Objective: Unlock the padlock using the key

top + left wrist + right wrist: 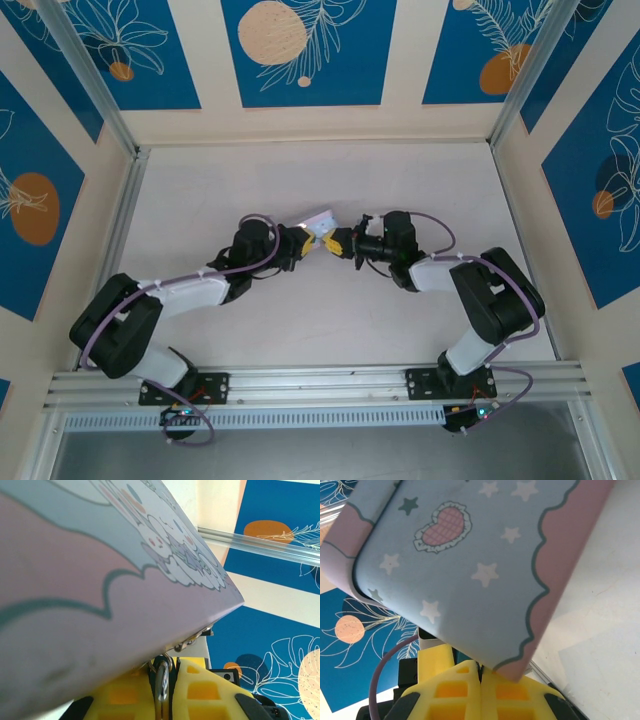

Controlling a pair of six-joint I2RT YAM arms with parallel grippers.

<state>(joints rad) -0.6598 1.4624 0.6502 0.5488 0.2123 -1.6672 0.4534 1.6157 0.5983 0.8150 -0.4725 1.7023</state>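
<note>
Yellow padded fingers of two arms meet tip to tip, both against a pale blue cartoon box (100, 580) above the table (600, 630). The left end effector (164, 674) is closed on a thin metal loop (161, 682) lying along its fingers. I cannot tell whether this is the padlock's shackle or a ring. Small metal hardware (192, 640) at the box's lower corner, just above the loop, is probably where the padlock hangs. The right end effector (480, 674) has its fingers pressed together under the box's edge. Whether the key sits between them I cannot tell. The left arm seems nearer the lock.
</note>
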